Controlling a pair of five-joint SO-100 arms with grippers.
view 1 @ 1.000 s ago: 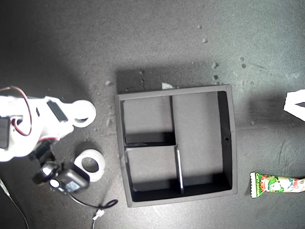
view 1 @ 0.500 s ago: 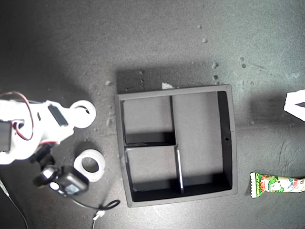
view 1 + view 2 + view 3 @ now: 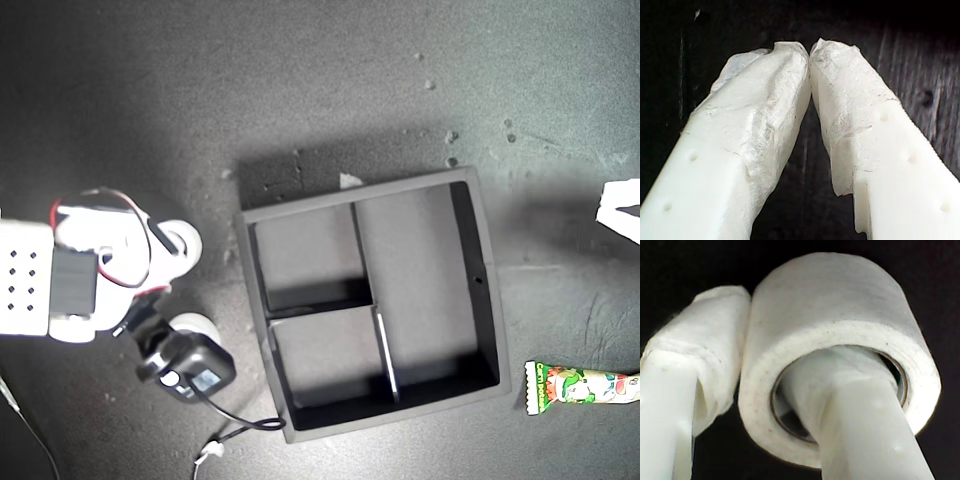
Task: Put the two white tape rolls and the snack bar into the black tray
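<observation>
- My second gripper [image 3: 765,385] is clamping a white tape roll [image 3: 840,335], one finger through its hole, beside the black tray [image 3: 480,200].
- My first gripper [image 3: 810,50] is showing fingers together, empty.
- The snack bar [image 3: 580,385] is lying outside the tray, at the exterior view's right.

White printed arm [image 3: 60,280], red wires [image 3: 100,200], black camera [image 3: 195,365], taped tool tips [image 3: 810,55]

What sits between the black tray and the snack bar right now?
Nothing: in the exterior view only bare dark tabletop separates the black tray from the snack bar.
</observation>
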